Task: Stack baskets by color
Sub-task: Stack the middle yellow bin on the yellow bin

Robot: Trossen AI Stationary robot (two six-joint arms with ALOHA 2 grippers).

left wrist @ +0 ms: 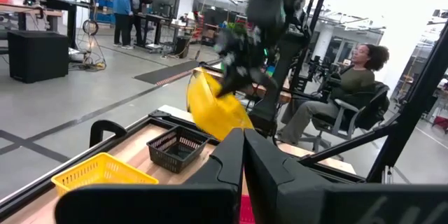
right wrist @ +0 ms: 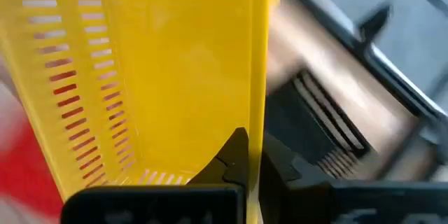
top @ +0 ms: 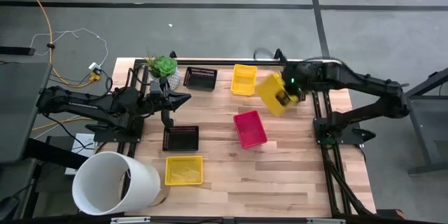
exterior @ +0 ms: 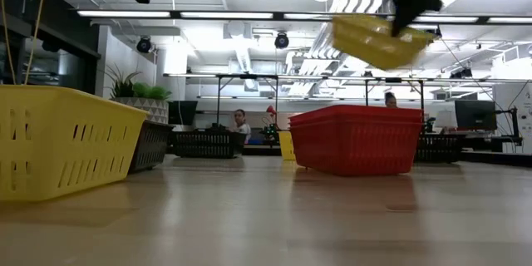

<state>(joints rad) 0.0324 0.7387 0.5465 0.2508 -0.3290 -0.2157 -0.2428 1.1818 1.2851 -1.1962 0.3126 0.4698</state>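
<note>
My right gripper (top: 286,96) is shut on a yellow basket (top: 271,95) held in the air over the table's far right part; the low view shows this basket (exterior: 378,41) tilted, high above the tabletop. On the wood stand another yellow basket (top: 243,79), a black basket (top: 201,78), a red basket (top: 250,128), a second black basket (top: 180,138) and a third yellow basket (top: 184,169). My left gripper (top: 185,99) waits shut and level above the table's left side, holding nothing. My right gripper grips one wall of the yellow basket at its rim (right wrist: 260,105), one finger (right wrist: 234,155) inside the basket and the other (right wrist: 278,159) outside. The fingers slant down from above on the basket's right side. The basket is lifted clear and tilted.
A large white cylinder (top: 115,182) lies at the near left corner and a small potted plant (top: 163,66) stands at the far left. Black frame rails (top: 323,133) run along the table's sides. People sit in the room beyond the table (left wrist: 350,84). Bare wood lies at the near right (top: 280,182).
</note>
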